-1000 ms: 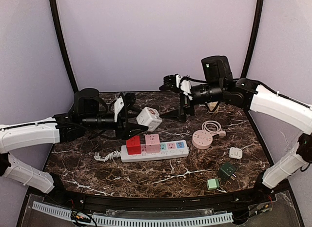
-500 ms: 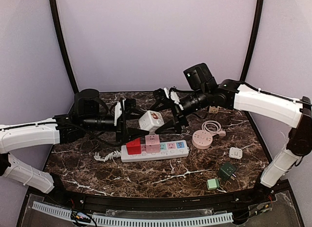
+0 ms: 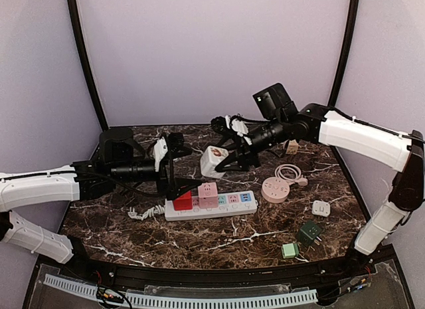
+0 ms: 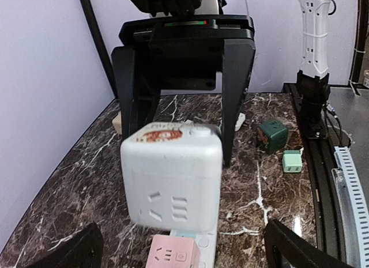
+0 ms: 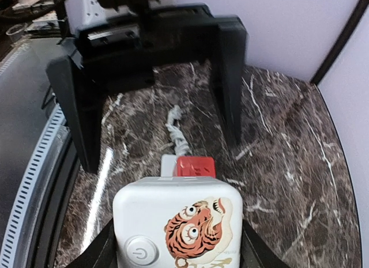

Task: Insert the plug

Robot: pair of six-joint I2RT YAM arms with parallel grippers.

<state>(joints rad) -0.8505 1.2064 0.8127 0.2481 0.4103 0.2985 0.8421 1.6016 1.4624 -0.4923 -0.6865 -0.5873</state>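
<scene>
Right claw (image 3: 220, 161) grips the cube (image 3: 212, 160) aloft; left claw (image 3: 175, 168) gapes wide just beside it. Strip (image 3: 226, 210) lies below my right claw, long axis crosswise.

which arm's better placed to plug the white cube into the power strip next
Right. Its claw grips the white cube adapter in the air above the power strip, while the left claw stands open and empty beside it.
</scene>
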